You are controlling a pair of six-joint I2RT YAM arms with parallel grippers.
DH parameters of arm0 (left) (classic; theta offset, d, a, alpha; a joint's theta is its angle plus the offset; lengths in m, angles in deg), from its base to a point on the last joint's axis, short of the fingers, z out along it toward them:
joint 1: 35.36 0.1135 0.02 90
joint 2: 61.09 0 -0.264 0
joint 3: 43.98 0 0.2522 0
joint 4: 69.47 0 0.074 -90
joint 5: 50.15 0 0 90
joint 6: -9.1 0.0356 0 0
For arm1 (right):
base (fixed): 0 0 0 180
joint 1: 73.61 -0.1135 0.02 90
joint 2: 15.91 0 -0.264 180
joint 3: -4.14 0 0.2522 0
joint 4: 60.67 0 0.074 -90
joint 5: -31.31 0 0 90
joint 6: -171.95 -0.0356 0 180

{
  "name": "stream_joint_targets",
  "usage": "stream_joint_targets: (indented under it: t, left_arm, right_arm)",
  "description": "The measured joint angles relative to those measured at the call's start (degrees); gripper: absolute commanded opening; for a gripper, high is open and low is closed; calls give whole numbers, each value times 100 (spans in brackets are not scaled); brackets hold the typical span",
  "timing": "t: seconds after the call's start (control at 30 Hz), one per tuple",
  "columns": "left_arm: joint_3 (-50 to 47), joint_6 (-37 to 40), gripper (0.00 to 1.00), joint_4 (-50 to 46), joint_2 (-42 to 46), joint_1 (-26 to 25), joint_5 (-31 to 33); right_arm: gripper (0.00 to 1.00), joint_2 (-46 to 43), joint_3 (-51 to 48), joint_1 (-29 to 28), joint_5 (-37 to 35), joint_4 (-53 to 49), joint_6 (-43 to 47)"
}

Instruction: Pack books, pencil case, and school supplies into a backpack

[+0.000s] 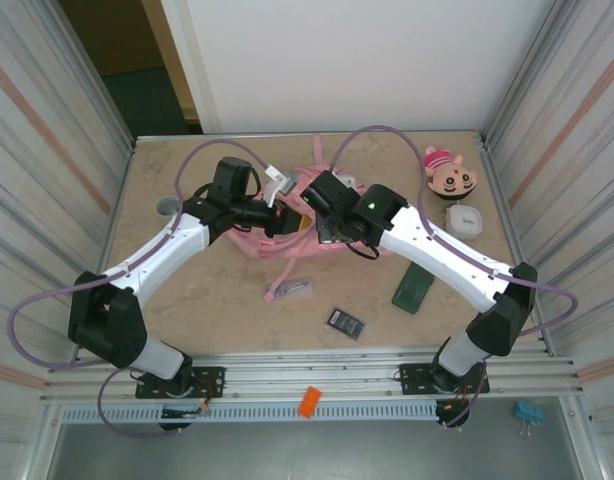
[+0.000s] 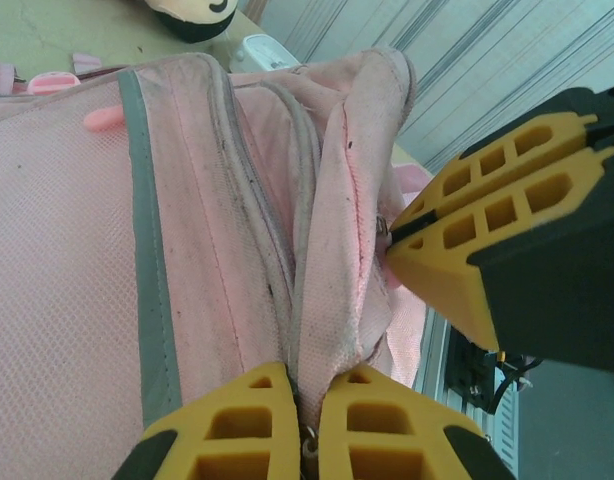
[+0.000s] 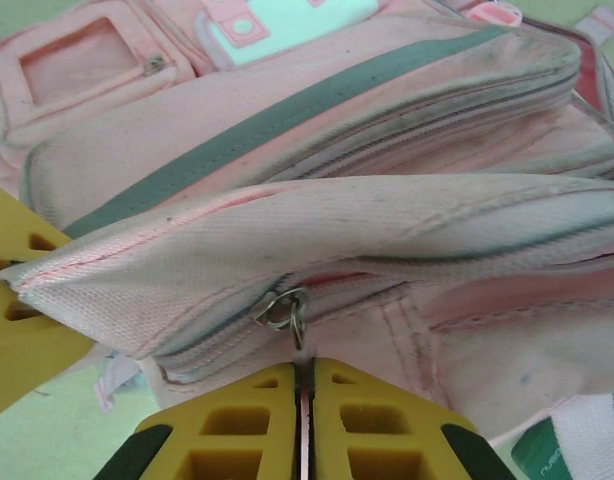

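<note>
Pink backpack [image 2: 77, 280] clamped in left hand [image 2: 307, 390], right hand [image 3: 302, 390] pinching its zip pull [image 3: 284, 308] (both closed)

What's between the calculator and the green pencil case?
Bare tabletop, nothing between the calculator and pencil case; seen in the top view.

Your beige table [image 1: 217, 310] carries the backpack [image 1: 277, 243] mid-back — pencil case [image 1: 414, 288], calculator [image 1: 345, 323], silvery item [image 1: 292, 290] nearer front; doll head [image 1: 450, 175] far right.
</note>
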Motion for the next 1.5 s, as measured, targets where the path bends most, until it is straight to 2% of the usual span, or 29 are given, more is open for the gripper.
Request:
stream_joint_targets:
  t: [0.2,0.47,0.6,0.8,0.93,1.03,1.2,1.3,1.43,1.5]
  left_arm:
    - [44,92,0,-74,0,26,-11]
    - [44,111,0,-131,0,39,-11]
    - [44,127,0,-153,0,42,-11]
    - [46,127,0,-149,0,42,-11]
    - [48,109,0,-129,0,42,-11]
    - [66,101,0,-129,0,42,-9]
    - [98,83,0,-127,0,42,-9]
    - [107,81,0,-142,0,44,9]
    - [107,83,0,-173,0,44,20]
    - [107,85,0,-170,0,42,26]
  right_arm:
    - [10,-9,9,334,7,-280,48]
    - [39,-129,-236,387,490,195,533]
    - [48,-369,-439,551,876,391,636]
    - [55,-837,-610,979,1615,533,579]
    - [57,-946,-643,1117,2138,697,387]
    - [57,-898,-660,1108,2398,763,210]
    - [54,-590,-632,981,2430,813,103]
    - [47,-365,-581,903,2367,802,92]
    - [26,-295,-560,894,2334,841,111]
    - [20,-295,-538,892,2321,870,144]
